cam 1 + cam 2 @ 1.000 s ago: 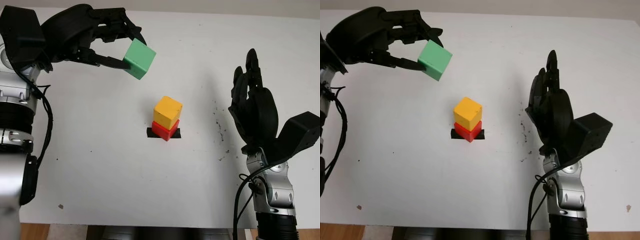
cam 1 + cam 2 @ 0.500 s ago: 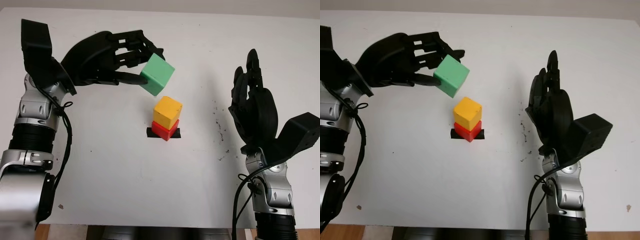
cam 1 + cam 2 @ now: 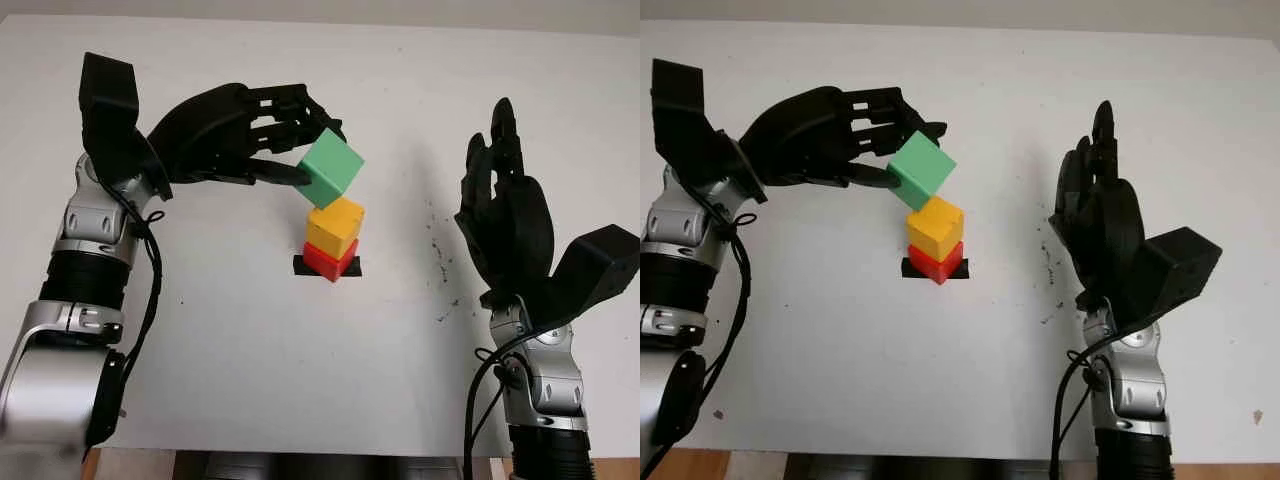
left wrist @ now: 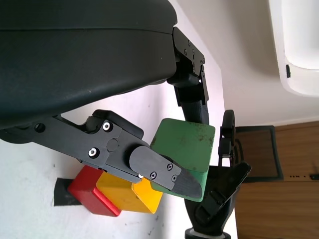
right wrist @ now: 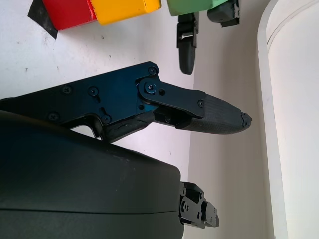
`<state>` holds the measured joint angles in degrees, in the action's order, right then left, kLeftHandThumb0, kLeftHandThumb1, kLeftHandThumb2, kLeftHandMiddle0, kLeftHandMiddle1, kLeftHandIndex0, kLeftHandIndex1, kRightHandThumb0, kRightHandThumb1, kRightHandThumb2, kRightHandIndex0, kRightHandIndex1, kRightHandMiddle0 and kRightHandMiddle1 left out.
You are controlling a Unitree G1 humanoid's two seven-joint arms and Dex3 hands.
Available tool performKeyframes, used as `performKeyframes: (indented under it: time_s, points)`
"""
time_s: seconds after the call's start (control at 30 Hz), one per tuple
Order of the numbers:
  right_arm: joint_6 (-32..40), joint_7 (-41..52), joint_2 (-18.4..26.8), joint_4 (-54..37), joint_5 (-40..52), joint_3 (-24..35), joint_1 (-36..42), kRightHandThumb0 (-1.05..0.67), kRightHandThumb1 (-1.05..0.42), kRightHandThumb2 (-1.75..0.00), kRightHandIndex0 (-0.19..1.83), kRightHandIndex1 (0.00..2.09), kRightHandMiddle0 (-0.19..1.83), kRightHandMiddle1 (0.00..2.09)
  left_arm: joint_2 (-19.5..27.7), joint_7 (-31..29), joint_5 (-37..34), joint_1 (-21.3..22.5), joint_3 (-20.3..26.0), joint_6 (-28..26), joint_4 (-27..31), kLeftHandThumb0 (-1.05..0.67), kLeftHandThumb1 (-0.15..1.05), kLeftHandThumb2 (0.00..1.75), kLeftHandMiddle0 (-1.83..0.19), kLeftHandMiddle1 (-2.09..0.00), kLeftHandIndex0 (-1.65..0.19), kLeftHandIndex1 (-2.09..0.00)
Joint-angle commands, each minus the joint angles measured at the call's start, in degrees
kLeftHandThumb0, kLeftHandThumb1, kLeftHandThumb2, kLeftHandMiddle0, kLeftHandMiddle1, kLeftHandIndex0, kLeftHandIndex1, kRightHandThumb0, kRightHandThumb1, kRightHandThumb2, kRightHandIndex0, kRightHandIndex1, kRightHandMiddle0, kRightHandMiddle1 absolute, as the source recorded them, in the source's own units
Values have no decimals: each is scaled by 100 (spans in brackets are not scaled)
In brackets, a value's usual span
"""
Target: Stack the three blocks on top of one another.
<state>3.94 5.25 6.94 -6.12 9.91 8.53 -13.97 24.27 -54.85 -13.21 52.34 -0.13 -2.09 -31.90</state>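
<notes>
A red block sits on a black patch near the middle of the white desk, with a yellow block stacked on it, slightly turned. A green block hangs tilted just above the yellow one, pinched in the left hand.

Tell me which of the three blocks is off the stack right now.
The green block, held by the left robot hand above the yellow block.

one block on another, third block above
</notes>
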Motion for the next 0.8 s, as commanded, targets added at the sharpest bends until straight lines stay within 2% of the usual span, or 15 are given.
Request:
performKeyframes:
  time_s: [0.0, 0.27, 0.6, 0.77]
  points:
    - [-47, 8, 8, 42, 23, 42, 15, -68, -105, -65, -19, 0, -19, 0, -37, 0, -3, -38, -2, -24, 9, -46, 101, 5, -15, -5, -48, -130]
    - [-69, -20, -13, 57, -2, 30, 14, -69, -105, -66, -19, 0, -19, 0, -321, -9, -166, -23, 110, 119, -119, -46, 101, 5, -17, -6, -46, -130]
    - [-47, -28, -8, 2, 27, 39, 60, -68, -105, -66, -19, 0, -19, 0, -454, -168, -16, -41, -12, 541, -300, -46, 103, 6, -18, -6, -43, -134]
    - [-79, -37, -27, 32, 13, 29, 56, -69, -105, -65, -19, 0, -19, 0, -441, -142, 1, -59, -45, 316, -192, -47, 102, 5, -17, -5, -44, -136]
